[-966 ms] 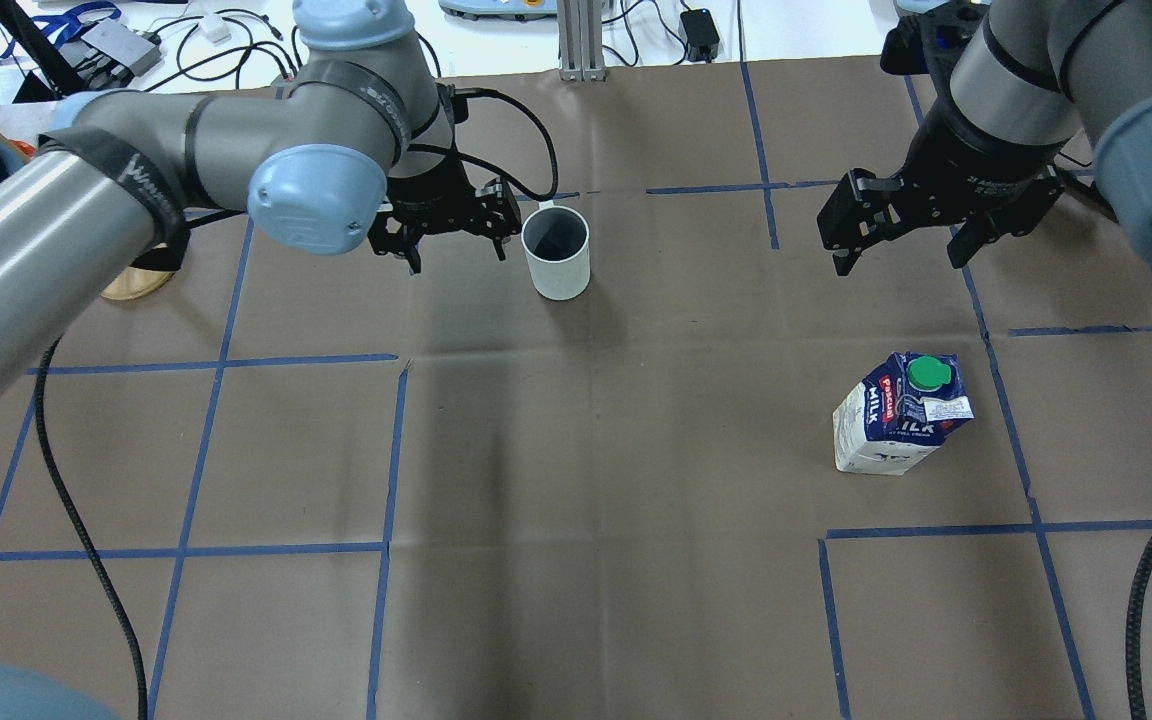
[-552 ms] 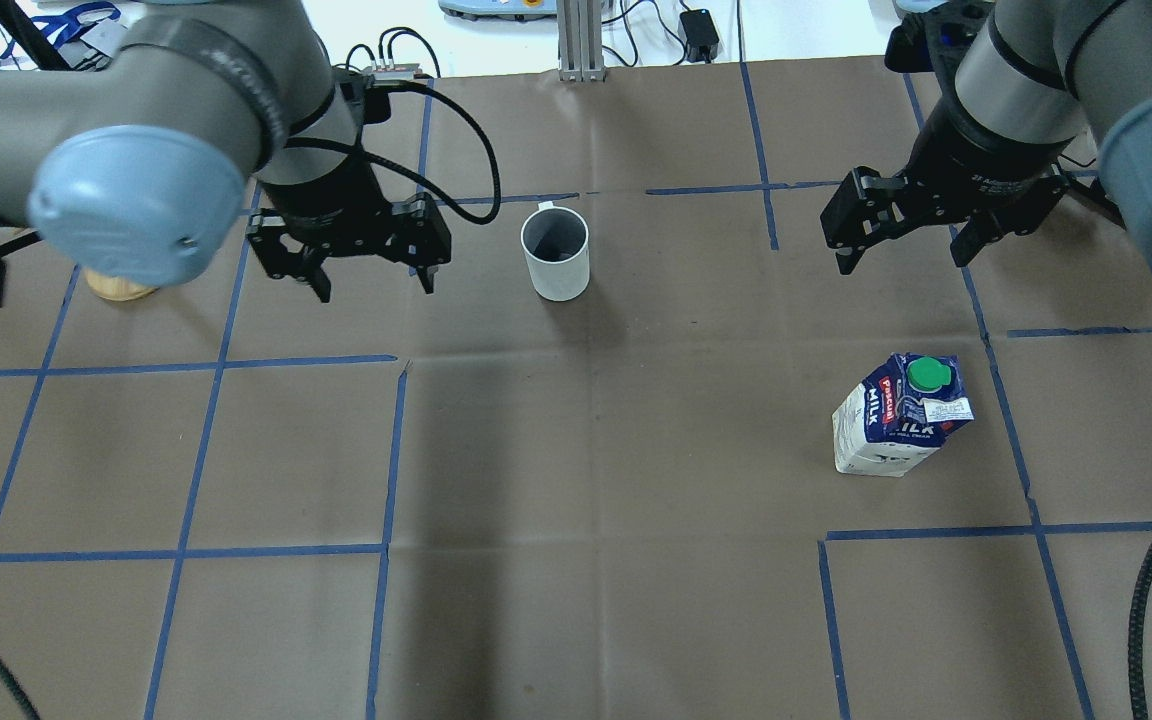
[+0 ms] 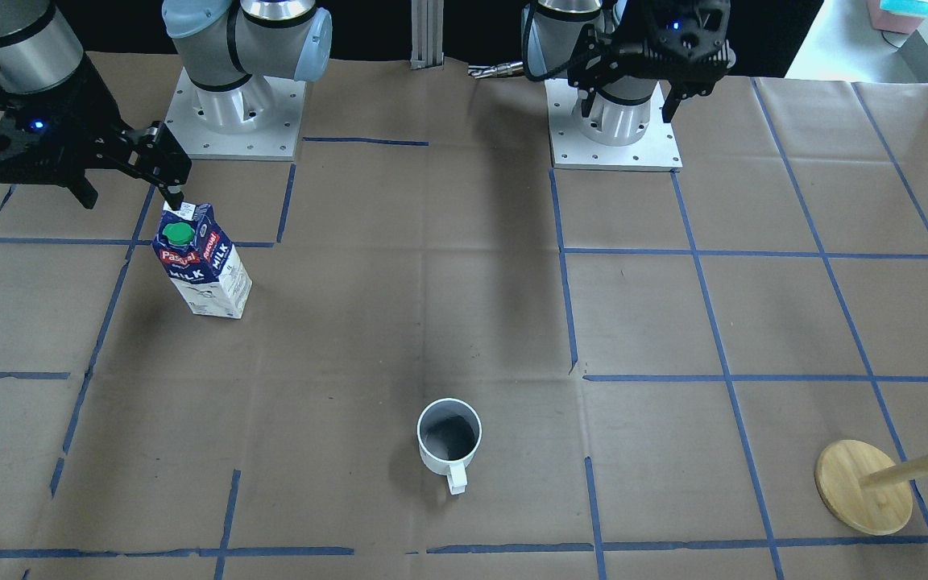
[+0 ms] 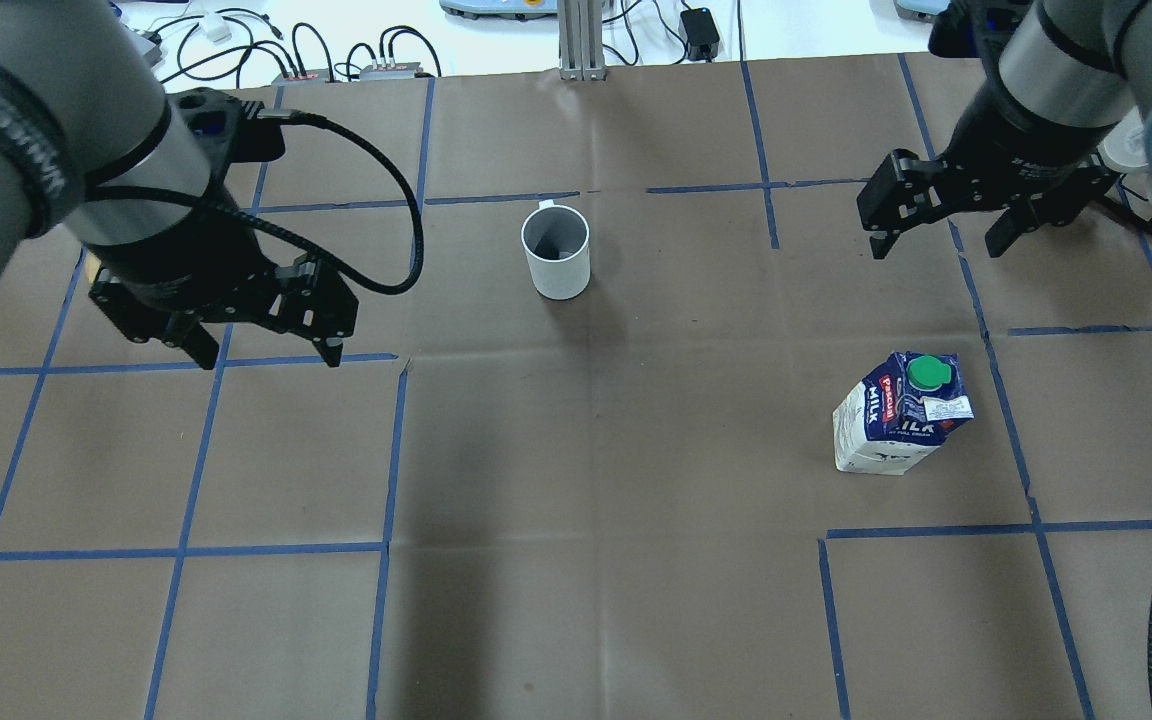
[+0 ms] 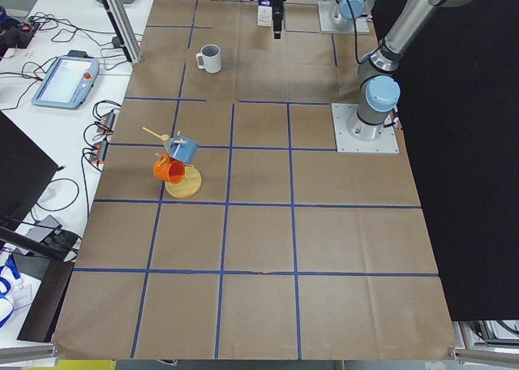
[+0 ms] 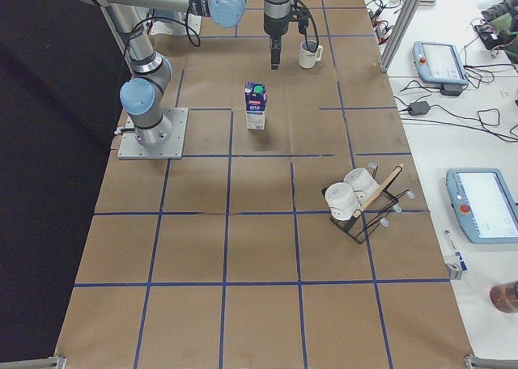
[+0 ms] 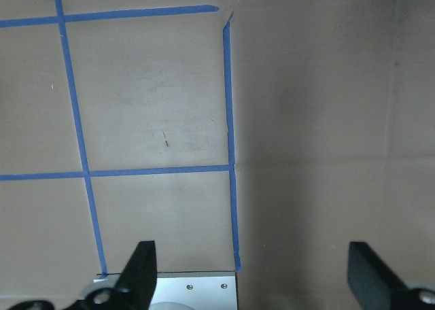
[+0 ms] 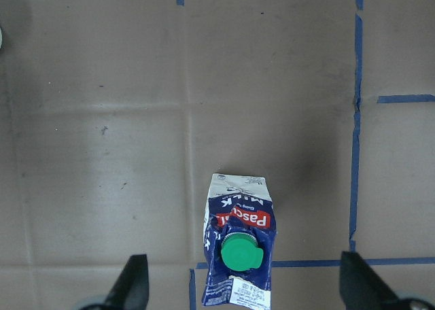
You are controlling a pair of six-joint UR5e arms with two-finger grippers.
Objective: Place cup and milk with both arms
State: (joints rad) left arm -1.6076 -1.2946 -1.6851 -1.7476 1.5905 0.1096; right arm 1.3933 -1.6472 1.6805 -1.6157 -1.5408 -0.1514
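The white cup [image 4: 556, 252] stands upright on the brown table cover, handle toward the far side; it also shows in the front view [image 3: 449, 437]. The milk carton [image 4: 901, 415] stands upright to the right, green cap up, also in the front view [image 3: 202, 262] and the right wrist view [image 8: 238, 252]. My left gripper [image 4: 269, 358] is open and empty, well left of the cup and high above the table. My right gripper [image 4: 936, 248] is open and empty, above and beyond the milk; its fingers [image 8: 134, 283] frame the carton from above.
A wooden mug stand [image 3: 863, 487] with a blue and an orange mug stands near the table's left end. A black rack with white cups [image 6: 356, 203] sits toward the right end. The two arm bases [image 3: 613, 121] and an aluminium post [image 4: 581, 40] flank the table.
My left gripper has pulled away from the cup, moving left and back toward the robot, staying open. My right gripper has drifted slightly right and away. Cup and milk have not moved.
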